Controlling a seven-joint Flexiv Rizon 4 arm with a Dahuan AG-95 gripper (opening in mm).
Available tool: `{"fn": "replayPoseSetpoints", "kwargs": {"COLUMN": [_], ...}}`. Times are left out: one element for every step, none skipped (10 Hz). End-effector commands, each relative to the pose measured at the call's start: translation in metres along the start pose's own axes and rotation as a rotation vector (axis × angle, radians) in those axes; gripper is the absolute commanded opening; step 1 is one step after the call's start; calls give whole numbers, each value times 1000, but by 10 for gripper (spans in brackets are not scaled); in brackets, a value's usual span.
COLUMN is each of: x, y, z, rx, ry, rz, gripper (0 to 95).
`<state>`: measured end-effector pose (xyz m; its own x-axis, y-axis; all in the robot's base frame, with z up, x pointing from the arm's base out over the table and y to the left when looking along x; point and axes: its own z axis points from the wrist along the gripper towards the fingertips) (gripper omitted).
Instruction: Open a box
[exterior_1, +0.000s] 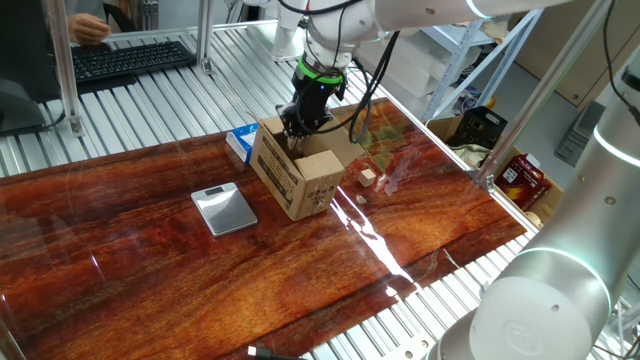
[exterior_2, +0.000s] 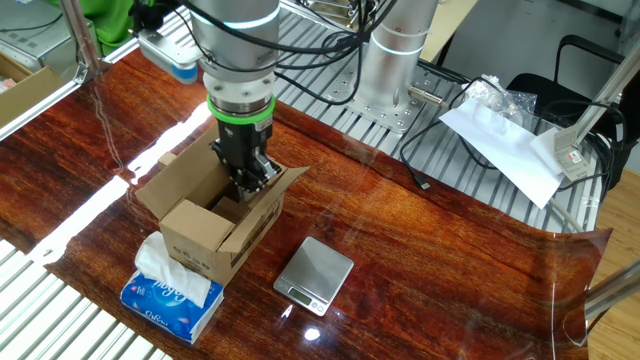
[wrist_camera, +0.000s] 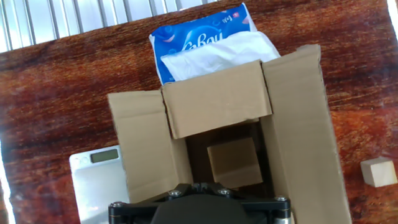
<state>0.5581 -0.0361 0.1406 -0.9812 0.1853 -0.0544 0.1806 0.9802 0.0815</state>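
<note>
The brown cardboard box (exterior_1: 300, 180) stands on the wooden table with its top flaps spread outward. It also shows in the other fixed view (exterior_2: 210, 225) and in the hand view (wrist_camera: 217, 112). One small flap (wrist_camera: 233, 162) hangs down inside the opening. My gripper (exterior_1: 293, 128) points straight down into the opening at one end of the box, as the other fixed view (exterior_2: 248, 180) shows. In the hand view my gripper (wrist_camera: 194, 185) has its fingertips together at the bottom edge. I see nothing between them.
A blue-and-white tissue packet (exterior_1: 240, 142) lies against the box's far end (wrist_camera: 205, 43). A flat silver scale (exterior_1: 224, 208) lies beside the box (exterior_2: 315, 272). A small wooden cube (exterior_1: 368, 177) sits on the table on the other side (wrist_camera: 378, 171).
</note>
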Motion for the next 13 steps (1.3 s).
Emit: {"fn": "replayPoseSetpoints", "kwargs": {"x": [0, 0, 0, 0, 0, 1, 2, 2, 3, 5, 7, 10, 12], "y": [-1, -3, -6, -9, -10, -12, -14, -15, -16, -17, -19, -20, -21], "z": [2, 3, 4, 6, 6, 7, 8, 8, 9, 9, 10, 10, 10], "rx": [4, 8, 9, 10, 10, 11, 16, 20, 27, 33, 37, 35, 31], "ry": [3, 4, 6, 9, 12, 15, 28, 43, 60, 73, 83, 86, 85], "rz": [-13, -25, -34, -45, -53, -61, -70, -75, -82, -86, -89, -91, -91], "gripper": [0, 0, 0, 0, 0, 0, 0, 0, 0, 0, 0, 0, 0]}}
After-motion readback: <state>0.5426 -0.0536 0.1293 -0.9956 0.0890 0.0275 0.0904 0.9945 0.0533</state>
